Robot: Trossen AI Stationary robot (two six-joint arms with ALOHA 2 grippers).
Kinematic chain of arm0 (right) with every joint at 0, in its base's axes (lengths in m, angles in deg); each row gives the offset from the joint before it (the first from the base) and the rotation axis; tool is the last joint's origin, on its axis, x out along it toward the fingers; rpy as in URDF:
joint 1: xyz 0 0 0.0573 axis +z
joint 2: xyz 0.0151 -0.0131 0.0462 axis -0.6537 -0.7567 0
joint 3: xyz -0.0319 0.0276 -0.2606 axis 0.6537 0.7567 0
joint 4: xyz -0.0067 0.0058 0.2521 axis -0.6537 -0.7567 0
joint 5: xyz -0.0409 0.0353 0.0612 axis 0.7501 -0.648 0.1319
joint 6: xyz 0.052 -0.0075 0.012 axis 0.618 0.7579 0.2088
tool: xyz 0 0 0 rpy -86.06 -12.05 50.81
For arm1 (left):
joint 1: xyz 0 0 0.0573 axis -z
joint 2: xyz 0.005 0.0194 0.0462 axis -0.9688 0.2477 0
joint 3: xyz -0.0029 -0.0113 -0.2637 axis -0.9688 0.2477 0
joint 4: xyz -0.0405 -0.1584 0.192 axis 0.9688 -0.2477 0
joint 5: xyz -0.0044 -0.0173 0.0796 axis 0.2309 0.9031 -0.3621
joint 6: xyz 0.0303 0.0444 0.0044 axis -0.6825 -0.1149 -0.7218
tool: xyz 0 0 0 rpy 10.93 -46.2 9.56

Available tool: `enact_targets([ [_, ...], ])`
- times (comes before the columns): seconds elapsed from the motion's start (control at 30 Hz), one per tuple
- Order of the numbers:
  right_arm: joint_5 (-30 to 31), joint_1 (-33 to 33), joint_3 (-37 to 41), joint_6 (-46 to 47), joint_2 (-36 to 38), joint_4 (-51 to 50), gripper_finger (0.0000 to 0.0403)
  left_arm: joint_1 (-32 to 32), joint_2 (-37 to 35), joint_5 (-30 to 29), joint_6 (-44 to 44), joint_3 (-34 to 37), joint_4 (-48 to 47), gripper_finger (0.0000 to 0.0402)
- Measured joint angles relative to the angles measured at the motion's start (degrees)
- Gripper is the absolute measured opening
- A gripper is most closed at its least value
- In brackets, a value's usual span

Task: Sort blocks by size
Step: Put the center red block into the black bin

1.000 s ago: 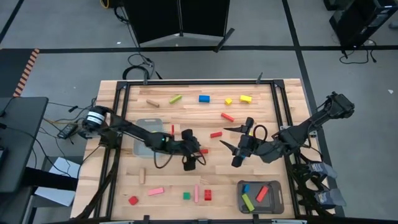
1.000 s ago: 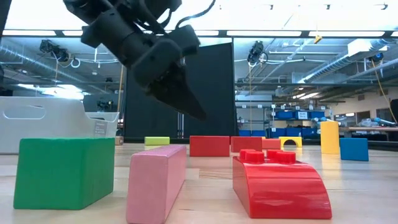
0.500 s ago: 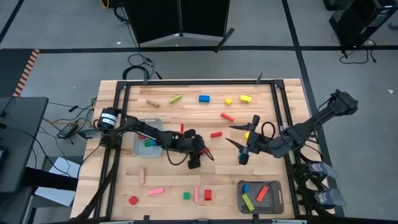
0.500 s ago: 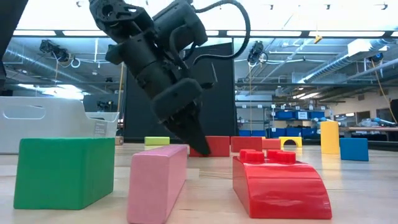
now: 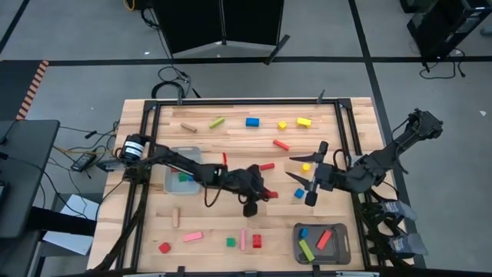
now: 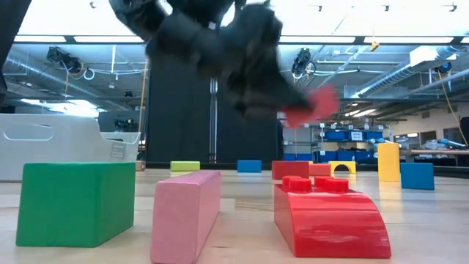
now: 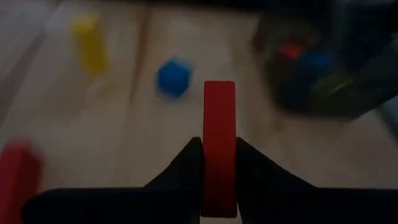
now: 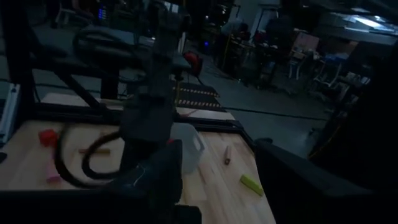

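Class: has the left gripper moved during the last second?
Yes. The left gripper, shut on a red block, has travelled right, away from the left grey tray.

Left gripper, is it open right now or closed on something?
Closed on a block. In the left wrist view the left gripper has both dark fingers pressed against the sides of a red block standing upright between them.

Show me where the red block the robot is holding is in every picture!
High view: red block at the table's middle, by the left end effector.
Low view: blurred red, upper middle.
Left wrist view: centre, between the fingers.
Right wrist view: cannot tell.
Shared landmark: blue cube.
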Motion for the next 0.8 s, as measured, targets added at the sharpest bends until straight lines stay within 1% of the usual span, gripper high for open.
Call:
enact_targets([
  [0.2,0.0,0.7,0.0,-1.6,0.1,1.7,0.0214,1.9,1.6,3.7,-3.8,-8.6,0.4,0.0065],
  [0.4,0.0,1.7,0.0,-3.0,0.1,3.0,0.0211,3.2,10.0,9.6,-5.0,-19.8,-1.7,0.0065],
  [0.53,0.0,3.5,0.0,-5.1,0.1,5.1,0.0209,4.2,15.9,11.9,-5.9,-27.9,-3.6,0.0065],
  [0.8,2.7,6.6,0.0,-8.2,0.5,6.9,0.0209,5.4,24.1,18.7,-5.1,-39.8,-5.2,0.0065],
])
